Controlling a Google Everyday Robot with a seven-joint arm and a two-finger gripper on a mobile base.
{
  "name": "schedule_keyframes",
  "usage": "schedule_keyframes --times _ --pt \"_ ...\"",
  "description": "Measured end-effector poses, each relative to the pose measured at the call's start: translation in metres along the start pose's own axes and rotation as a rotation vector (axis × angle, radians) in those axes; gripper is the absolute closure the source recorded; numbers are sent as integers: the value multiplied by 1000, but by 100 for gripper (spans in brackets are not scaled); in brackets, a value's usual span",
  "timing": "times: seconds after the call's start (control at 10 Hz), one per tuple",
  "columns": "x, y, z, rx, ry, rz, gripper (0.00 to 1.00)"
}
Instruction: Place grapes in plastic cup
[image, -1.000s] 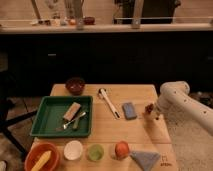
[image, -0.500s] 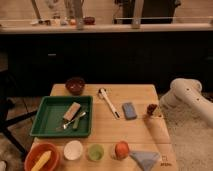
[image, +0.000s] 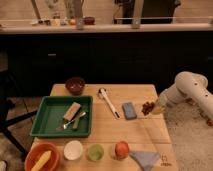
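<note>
The grapes (image: 147, 107), a small dark red-purple bunch, are at the right edge of the wooden table (image: 135, 132). My gripper (image: 154, 109) is right against the grapes on their right side, at the end of the white arm (image: 187, 86) that reaches in from the right. The grapes are held, lifted off the table. The plastic cup (image: 95, 152), translucent light green, stands upright in the front row, far to the left and nearer than the grapes, between a white bowl (image: 73, 149) and an orange-red fruit (image: 121, 149).
A blue-grey block (image: 129, 110) and a white brush (image: 107, 101) lie left of the grapes. A green tray (image: 50, 120) holds utensils. A dark red bowl (image: 75, 85) is at the back left. An orange bowl (image: 35, 159) with a banana and a blue cloth (image: 145, 159) are at the front.
The arm's elbow has swung to the right and slightly up, while the gripper has risen with the grapes. The grapes have been lifted off the table.
</note>
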Motion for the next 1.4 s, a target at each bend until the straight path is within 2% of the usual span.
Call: schedule_keyframes --times 0.4,0.7,0.8,1.4 --pt "-63 44 -2 -70 -22 -233 100" --pt "-108 78 0 -113 -40 -391 100" --pt "-117 86 0 -122 -45 -427 100" --pt "-119 89 0 -126 -46 -438 100"
